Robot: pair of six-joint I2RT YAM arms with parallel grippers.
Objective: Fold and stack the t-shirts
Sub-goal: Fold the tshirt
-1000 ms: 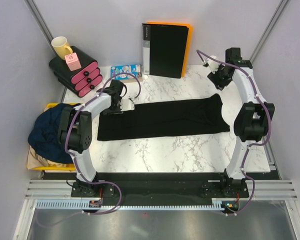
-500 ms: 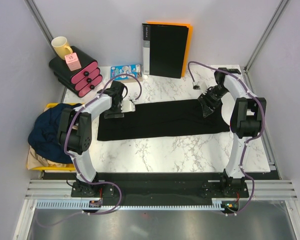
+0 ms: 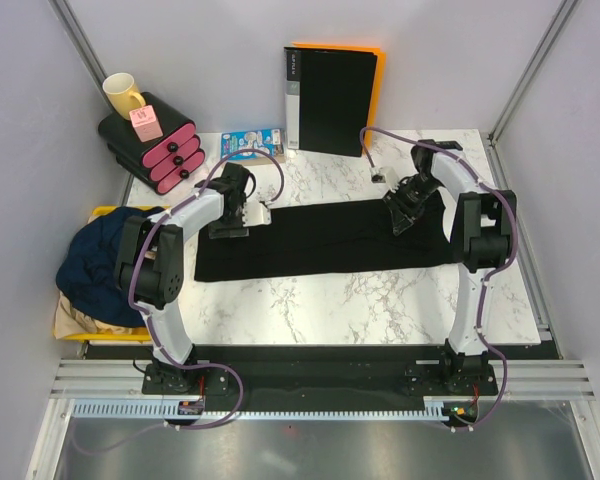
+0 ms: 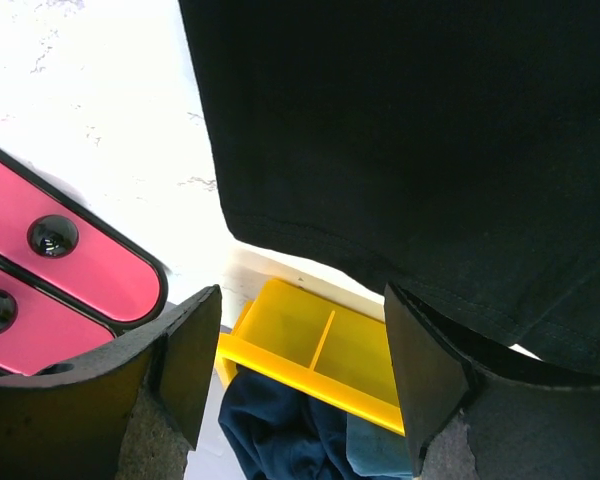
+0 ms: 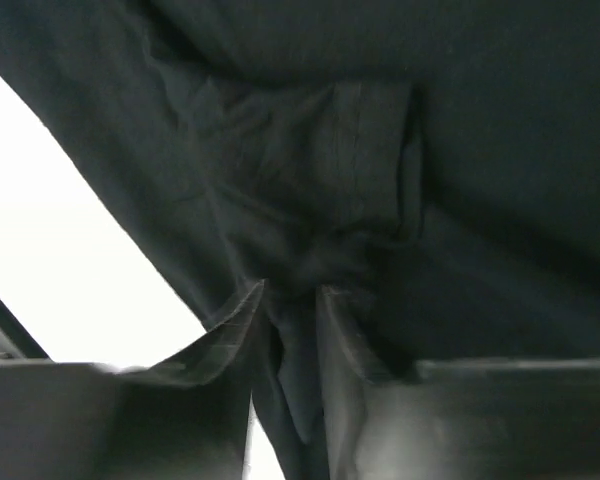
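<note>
The black t-shirt (image 3: 325, 238) lies on the table as a long flat strip. My left gripper (image 3: 246, 215) hovers open at its upper left corner. In the left wrist view the left gripper (image 4: 300, 300) holds nothing, and the black t-shirt (image 4: 420, 140) fills the upper right. My right gripper (image 3: 399, 217) sits on the strip's upper right part. In the right wrist view the right gripper (image 5: 293, 295) is closing over a bunched fold of the black t-shirt (image 5: 310, 170), not yet pinched between the fingers. A dark navy t-shirt (image 3: 95, 262) is heaped on a tan one (image 3: 68, 322) at the left.
A yellow tray (image 3: 108, 211) holds the heap off the table's left edge; the tray (image 4: 290, 325) and the navy cloth (image 4: 280, 430) also show past my left fingers. A black box with pink drawers (image 3: 155, 148), a yellow mug (image 3: 123, 93), a small colourful box (image 3: 252, 143) and a black binder (image 3: 330, 95) stand at the back.
My right arm swung in from the far right corner onto the shirt's upper right part and is closing over a fold. My left gripper opened and stayed at the shirt's left end.
</note>
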